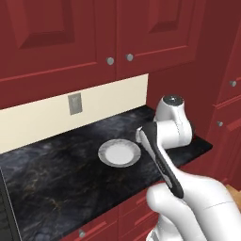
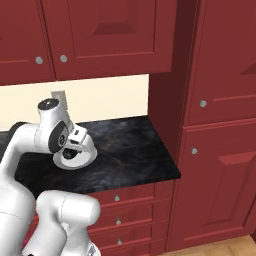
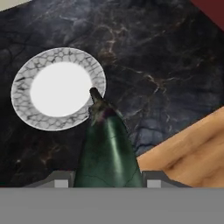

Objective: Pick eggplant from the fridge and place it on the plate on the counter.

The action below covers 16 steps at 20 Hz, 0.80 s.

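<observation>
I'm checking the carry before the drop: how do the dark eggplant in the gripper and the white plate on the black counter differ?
The dark, glossy, teardrop-shaped eggplant is long and tapers to a stem; the round white plate with a grey speckled rim is flat and pale. The eggplant sits between the gripper's fingers, off the black marble-look counter; the plate lies bare on it. The stem tip overlaps the plate's rim in the hand view.

Glossy dark eggplant (image 3: pixel 107 148), veined black marble-look counter (image 3: pixel 166 57), speckled-rim plate (image 3: pixel 26 109)

A rendered home kitchen
Red cupboards (image 2: pixel 105 30) fill the upper frame; a black marble counter (image 1: pixel 56 183) over knobbed drawers (image 2: pixel 130 212) is seen below.
</observation>
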### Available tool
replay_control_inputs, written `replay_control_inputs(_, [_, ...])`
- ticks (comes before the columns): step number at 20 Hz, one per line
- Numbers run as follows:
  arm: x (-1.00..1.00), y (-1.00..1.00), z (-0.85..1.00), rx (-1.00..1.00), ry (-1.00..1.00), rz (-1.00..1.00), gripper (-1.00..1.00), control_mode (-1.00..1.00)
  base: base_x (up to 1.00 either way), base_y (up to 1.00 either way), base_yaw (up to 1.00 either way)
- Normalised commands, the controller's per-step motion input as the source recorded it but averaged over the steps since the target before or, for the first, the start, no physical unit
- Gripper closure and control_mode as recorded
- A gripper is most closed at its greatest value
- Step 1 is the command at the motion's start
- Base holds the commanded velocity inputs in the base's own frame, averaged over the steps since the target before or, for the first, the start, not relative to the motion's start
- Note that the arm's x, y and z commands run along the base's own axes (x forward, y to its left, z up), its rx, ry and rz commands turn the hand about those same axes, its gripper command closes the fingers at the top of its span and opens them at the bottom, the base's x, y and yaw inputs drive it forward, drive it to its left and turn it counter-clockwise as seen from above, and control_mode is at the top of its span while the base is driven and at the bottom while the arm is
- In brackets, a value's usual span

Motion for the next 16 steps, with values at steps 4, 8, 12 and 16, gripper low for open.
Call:
replay_control_inputs(4, [0.59,0.50,-0.31,0.00,0.00,-0.03,1.00,-1.00,0.00,0.00,0.00])
replay_control_inputs(8, [0.62,0.43,-0.39,0.00,0.06,-0.02,1.00,-1.00,0.00,0.00,0.00])
replay_control_inputs(12, [0.59,0.62,-0.61,0.00,0.10,-0.01,1.00,-1.00,0.00,0.00,0.00])
replay_control_inputs(16, [0.63,0.11,-0.38,0.00,0.07,0.00,1.00,-1.00,0.00,0.00,0.00])
